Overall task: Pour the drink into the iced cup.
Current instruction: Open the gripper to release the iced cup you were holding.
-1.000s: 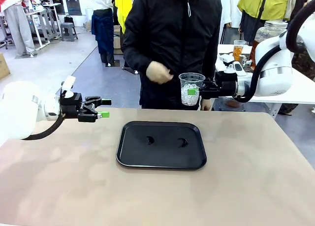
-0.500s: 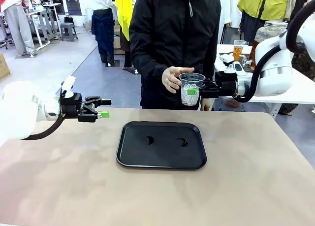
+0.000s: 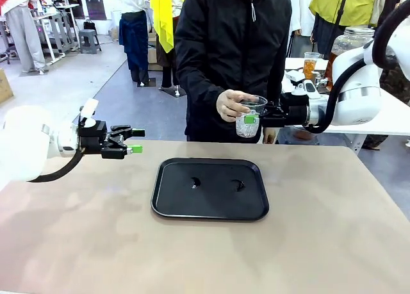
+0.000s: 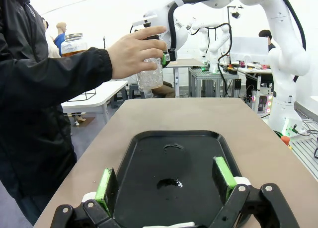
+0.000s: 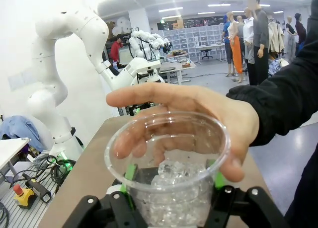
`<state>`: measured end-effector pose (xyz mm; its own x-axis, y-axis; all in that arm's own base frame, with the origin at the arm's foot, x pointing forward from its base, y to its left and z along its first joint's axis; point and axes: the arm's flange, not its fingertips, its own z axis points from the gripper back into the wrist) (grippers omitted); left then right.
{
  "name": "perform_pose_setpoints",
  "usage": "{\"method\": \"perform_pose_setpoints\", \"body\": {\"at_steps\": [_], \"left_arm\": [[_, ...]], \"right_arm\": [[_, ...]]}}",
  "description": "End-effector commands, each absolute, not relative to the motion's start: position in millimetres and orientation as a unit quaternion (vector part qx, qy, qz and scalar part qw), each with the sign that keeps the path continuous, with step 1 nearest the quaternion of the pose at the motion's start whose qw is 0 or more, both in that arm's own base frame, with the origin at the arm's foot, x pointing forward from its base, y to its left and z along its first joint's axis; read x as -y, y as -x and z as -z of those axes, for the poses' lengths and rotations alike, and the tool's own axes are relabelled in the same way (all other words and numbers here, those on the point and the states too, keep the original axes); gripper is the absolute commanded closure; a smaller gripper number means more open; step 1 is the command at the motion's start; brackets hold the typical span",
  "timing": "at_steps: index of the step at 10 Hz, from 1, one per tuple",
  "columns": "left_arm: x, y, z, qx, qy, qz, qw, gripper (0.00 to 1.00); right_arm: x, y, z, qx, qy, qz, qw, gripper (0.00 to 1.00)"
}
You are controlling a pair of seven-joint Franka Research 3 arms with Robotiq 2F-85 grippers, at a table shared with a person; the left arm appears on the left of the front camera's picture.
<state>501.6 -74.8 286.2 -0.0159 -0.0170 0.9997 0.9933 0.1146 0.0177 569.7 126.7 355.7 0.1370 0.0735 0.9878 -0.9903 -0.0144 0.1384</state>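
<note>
1. Gripping the iced cup (image 3: 242, 129) by its side, the right tool (image 3: 251, 119) holds it upright in the air near the far edge of the tabletop (image 3: 320, 243).
2. A person's hand (image 3: 229, 105) is clasped around the cup's rim.
3. The left tool (image 3: 134, 140) hangs open and empty, to the left of the black tray (image 3: 211, 204).
4. The drink (image 4: 75, 49) is in a glass jar (image 3: 352, 41) on another table behind.

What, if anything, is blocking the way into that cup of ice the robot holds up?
The person's hand wraps around the iced cup at its rim, on the side away from the right gripper that holds it. Seen from the right wrist, the cup's mouth itself looks uncovered.
</note>
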Motion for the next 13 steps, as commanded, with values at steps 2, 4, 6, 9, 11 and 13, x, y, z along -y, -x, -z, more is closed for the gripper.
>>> {"method": "perform_pose_setpoints", "body": {"at_steps": [2, 4, 6, 9, 11, 13], "left_arm": [[75.0, -501.0, -287.4, 0.528, 0.460, 0.480, 0.528, 0.00], [75.0, -501.0, -287.4, 0.528, 0.460, 0.480, 0.528, 0.00], [75.0, -501.0, -287.4, 0.528, 0.460, 0.480, 0.528, 0.00], [75.0, -501.0, -287.4, 0.528, 0.460, 0.480, 0.528, 0.00], [75.0, -501.0, -287.4, 0.528, 0.460, 0.480, 0.528, 0.00], [75.0, -501.0, -287.4, 0.528, 0.460, 0.480, 0.528, 0.00]], "right_arm": [[-126.8, -567.7, -359.2, 0.447, -0.519, -0.490, 0.540, 0.31], [-126.8, -567.7, -359.2, 0.447, -0.519, -0.490, 0.540, 0.31], [-126.8, -567.7, -359.2, 0.447, -0.519, -0.490, 0.540, 0.31], [-126.8, -567.7, -359.2, 0.447, -0.519, -0.490, 0.540, 0.31], [-126.8, -567.7, -359.2, 0.447, -0.519, -0.490, 0.540, 0.31], [-126.8, -567.7, -359.2, 0.447, -0.519, -0.490, 0.540, 0.31]]}}
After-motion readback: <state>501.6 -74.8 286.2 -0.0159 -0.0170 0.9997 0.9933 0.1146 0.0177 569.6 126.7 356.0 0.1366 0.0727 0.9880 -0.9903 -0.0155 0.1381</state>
